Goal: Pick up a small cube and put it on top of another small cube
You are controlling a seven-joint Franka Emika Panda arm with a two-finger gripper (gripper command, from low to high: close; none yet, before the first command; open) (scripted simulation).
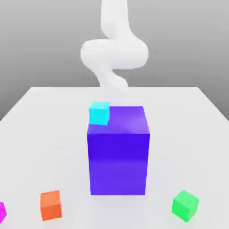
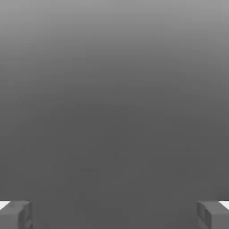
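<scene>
Our gripper (image 2: 114,214) stands wide apart and holds nothing: in the hand view we see its two grey fingertips (image 2: 17,214) at opposite edges, with plain grey background between them.

From the exterior view we see the white arm (image 1: 114,51) rising behind a tall purple block (image 1: 118,152) at the middle of the white table (image 1: 44,134). We take the cyan cube (image 1: 99,112) to be at the block's upper corner on the exterior view's left, though we cannot tell whether it rests on top or sits behind. Near the front edge lie an orange cube (image 1: 50,205), a green cube (image 1: 185,205) and a magenta cube (image 1: 2,212), well apart.
</scene>
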